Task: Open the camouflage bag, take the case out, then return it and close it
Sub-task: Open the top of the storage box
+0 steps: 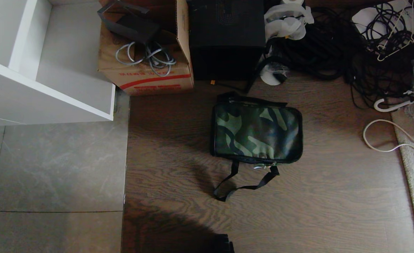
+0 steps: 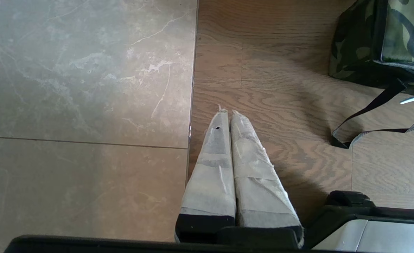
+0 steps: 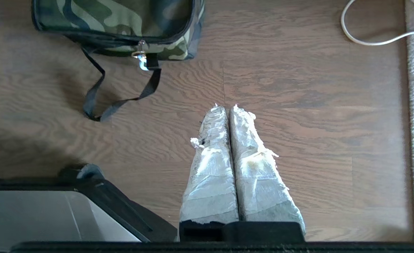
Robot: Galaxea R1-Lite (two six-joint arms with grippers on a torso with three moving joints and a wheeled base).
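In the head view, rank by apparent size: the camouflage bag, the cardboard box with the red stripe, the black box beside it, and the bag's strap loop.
1. cardboard box, top cut off by the frame
2. camouflage bag, close to the cardboard box, so that order is unsure
3. black box, also cut off
4. strap loop, clearly smallest

camouflage bag on floor, cardboard box behind-left, cables behind-right

A cluttered storage corner of a lab or workroom: wood-look floor meeting grey tiles, a white shelf unit, a cardboard box of cables, tangled black cords heaped along the wall.
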